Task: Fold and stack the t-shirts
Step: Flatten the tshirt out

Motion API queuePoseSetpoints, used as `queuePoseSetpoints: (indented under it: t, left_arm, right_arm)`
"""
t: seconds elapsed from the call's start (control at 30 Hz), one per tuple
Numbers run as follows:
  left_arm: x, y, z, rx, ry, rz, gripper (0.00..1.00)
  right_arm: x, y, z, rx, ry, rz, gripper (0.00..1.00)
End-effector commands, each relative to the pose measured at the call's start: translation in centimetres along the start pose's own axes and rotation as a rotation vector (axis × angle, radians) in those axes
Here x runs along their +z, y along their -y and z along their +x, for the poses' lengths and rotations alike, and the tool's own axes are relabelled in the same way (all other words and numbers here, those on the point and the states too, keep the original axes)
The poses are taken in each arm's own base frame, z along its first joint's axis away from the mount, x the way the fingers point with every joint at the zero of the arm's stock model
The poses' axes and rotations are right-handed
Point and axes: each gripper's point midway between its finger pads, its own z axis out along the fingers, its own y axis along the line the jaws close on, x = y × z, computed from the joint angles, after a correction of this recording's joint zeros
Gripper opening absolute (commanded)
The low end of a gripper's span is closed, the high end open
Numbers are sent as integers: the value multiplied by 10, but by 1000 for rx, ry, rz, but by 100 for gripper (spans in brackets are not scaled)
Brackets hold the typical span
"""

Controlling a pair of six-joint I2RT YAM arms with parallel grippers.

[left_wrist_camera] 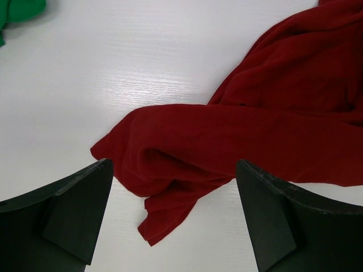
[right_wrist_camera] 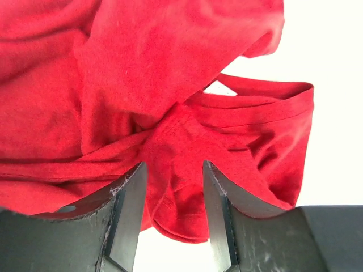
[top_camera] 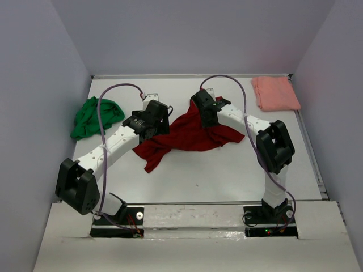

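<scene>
The green t-shirt (top_camera: 93, 117) lies crumpled on the white table (top_camera: 227, 175) at about 10 o'clock in the top view, near the left wall. The left gripper (left_wrist_camera: 173, 164) hangs over the 9 o'clock edge of the dark red t-shirt (top_camera: 187, 136), its fingers (left_wrist_camera: 74, 209) spread wide and holding nothing. That shirt lies rumpled at the table's centre. At its 12 o'clock edge the right gripper (right_wrist_camera: 173, 167) has narrow fingers (right_wrist_camera: 127, 215) parted above the red cloth. The salmon pink t-shirt (top_camera: 275, 92) lies as a flat rectangle at 2 o'clock, well apart.

White table (top_camera: 227, 175), pale grey walls (top_camera: 187, 34)
</scene>
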Motion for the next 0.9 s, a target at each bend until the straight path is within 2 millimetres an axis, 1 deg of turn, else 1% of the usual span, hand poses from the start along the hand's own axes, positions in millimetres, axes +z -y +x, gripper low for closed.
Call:
queuePoseSetpoints:
  t: [0.0, 0.03, 0.13, 0.17, 0.2, 0.27, 0.3, 0.37, 0.43, 0.47, 0.5, 0.57, 0.6, 0.7, 0.87]
  left_arm:
    - [-6, 8, -23, -17, 53, 31, 99]
    - [-7, 8, -24, -16, 54, 32, 99]
    - [-8, 7, -25, -9, 57, 26, 99]
    - [-8, 6, -25, -6, 57, 21, 99]
    - [-8, 5, -25, -6, 56, 19, 99]
    - [-9, 5, -25, -3, 56, 17, 99]
    - [-9, 4, -25, -4, 58, 16, 99]
    - [-9, 3, -25, -3, 57, 14, 99]
    - [-8, 3, -25, 0, 58, 10, 99]
    - [-8, 3, -24, -1, 57, 8, 99]
    - [-8, 3, -24, 0, 56, 8, 99]
    - [-8, 3, -25, -3, 57, 7, 99]
    - [-7, 3, -24, 1, 54, 8, 99]
    - [-6, 4, -24, -1, 54, 10, 99]
    - [-3, 6, -21, -2, 42, 12, 99]
  right_arm:
    - [-11, 17, -24, 36, 79, 39, 49]
    - [-7, 21, -23, 38, 72, 48, 48]
    - [2, 23, -24, 53, 61, 28, 47]
    - [7, 29, -24, 65, 53, 34, 45]
    - [9, 25, -26, 69, 59, 19, 44]
    - [17, 36, -27, 91, 52, 22, 43]
    - [18, 33, -27, 89, 49, 9, 42]
    - [23, 39, -30, 99, 48, 9, 42]
    - [26, 34, -32, 109, 44, -43, 41]
    - [29, 35, -31, 119, 39, -55, 41]
    - [30, 31, -32, 123, 40, -79, 40]
    - [30, 28, -32, 124, 37, -91, 40]
    - [29, 22, -30, 123, 29, -124, 40]
    - [30, 17, -29, 128, 22, -151, 39]
    - [30, 16, -27, 130, 16, -155, 38]
